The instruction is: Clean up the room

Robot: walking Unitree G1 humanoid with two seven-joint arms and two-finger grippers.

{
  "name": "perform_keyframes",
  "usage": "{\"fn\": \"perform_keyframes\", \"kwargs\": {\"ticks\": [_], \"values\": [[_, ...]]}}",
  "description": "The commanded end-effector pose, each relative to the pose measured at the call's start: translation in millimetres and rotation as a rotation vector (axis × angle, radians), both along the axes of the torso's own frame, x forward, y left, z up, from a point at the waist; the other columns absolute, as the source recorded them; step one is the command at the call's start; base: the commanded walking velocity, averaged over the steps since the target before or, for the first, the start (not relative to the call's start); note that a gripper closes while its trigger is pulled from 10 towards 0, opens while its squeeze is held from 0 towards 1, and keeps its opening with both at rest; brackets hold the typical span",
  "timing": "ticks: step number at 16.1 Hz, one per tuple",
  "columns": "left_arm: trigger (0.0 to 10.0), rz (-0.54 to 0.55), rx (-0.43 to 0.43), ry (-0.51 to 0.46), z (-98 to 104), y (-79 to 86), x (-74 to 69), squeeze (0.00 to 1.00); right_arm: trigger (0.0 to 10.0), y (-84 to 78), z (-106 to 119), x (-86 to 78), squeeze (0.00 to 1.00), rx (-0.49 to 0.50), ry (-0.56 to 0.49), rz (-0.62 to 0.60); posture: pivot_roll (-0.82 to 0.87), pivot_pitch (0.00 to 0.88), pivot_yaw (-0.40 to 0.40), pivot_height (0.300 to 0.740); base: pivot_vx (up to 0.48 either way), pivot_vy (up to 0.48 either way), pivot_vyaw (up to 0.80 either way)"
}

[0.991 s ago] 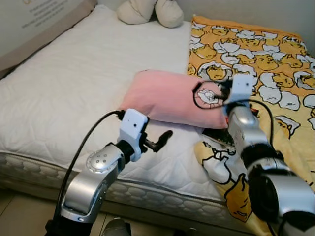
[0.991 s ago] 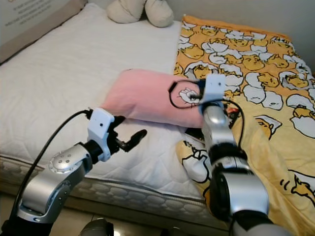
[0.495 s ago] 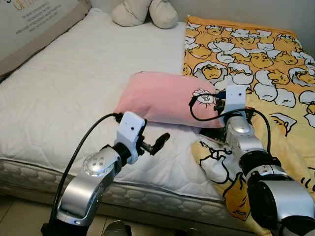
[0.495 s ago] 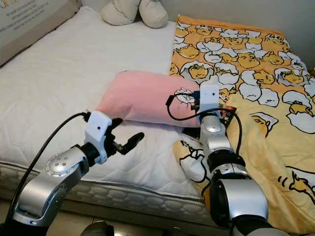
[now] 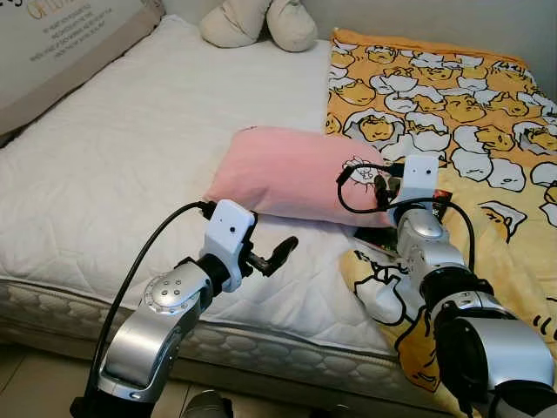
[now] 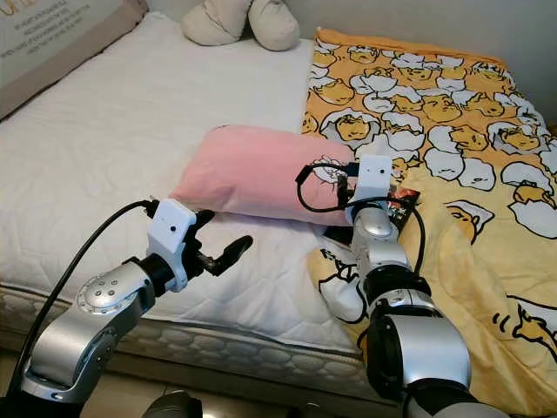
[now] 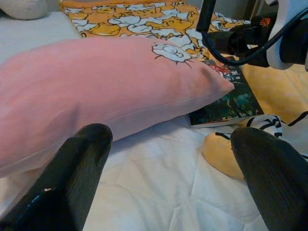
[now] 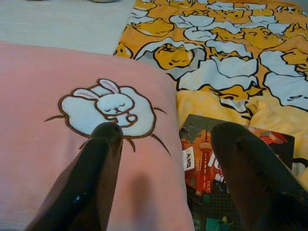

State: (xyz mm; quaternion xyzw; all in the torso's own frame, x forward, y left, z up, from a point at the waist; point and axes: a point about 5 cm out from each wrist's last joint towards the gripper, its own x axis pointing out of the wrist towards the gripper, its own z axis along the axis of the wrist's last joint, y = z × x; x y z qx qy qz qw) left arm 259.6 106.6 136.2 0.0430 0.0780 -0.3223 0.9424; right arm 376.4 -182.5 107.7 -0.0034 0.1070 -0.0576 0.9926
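Bed tidy-up: both grippers poised at the pink pillow and the book beneath it.

Pink pillow (image 5: 291, 174) lies across the middle of the bed (image 5: 130, 148), its rabbit-print corner resting on a book (image 8: 226, 163) that is partly tucked under it, at the edge of the yellow patterned blanket (image 5: 452, 96). Right gripper (image 8: 168, 159), fingers spread and holding nothing, hangs over that corner: one finger above the pillow, the other above the book cover, likely lined up to take hold of one of them. Left gripper (image 5: 265, 257), likewise unclenched and empty, hovers near the pillow's front edge above the white mattress, apart from it, probably ready to steady or lift it. Cream cushions (image 5: 261, 22) sit at the head of the bed.
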Motion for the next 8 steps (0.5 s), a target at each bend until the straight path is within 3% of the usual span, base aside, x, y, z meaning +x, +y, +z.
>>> {"fn": "perform_keyframes", "kwargs": {"ticks": [1,4,6,7,8], "values": [[10.0,-0.020,0.013,-0.024,3,-2.2,-2.8,0.00,10.0,-5.1,-3,-1.6,1.00,0.008,0.023,-0.007,0.15,0.000,-0.042,0.740,0.000,0.000,0.00],[10.0,-0.020,0.017,-0.024,3,-1.9,-3.8,0.00,10.0,-6.7,-9,-4.5,1.00,0.067,0.043,-0.022,0.16,0.000,-0.043,0.740,0.000,0.000,0.00],[10.0,-0.019,0.021,-0.022,2,-0.6,-5.5,0.00,10.0,-8.4,-20,-9.1,1.00,0.164,0.098,-0.058,0.16,0.000,-0.036,0.740,0.000,0.000,0.00],[10.0,-0.018,0.024,-0.018,3,0.5,-7.3,0.00,10.0,-10.1,-27,-12.4,0.00,0.164,0.139,-0.062,0.17,0.000,-0.030,0.740,0.000,0.000,0.00],[10.0,-0.017,0.026,-0.017,3,1.0,-8.2,0.00,10.0,-10.9,-29,-13.5,0.00,0.166,0.150,-0.067,0.17,0.000,-0.029,0.740,0.000,0.000,0.00]]}}
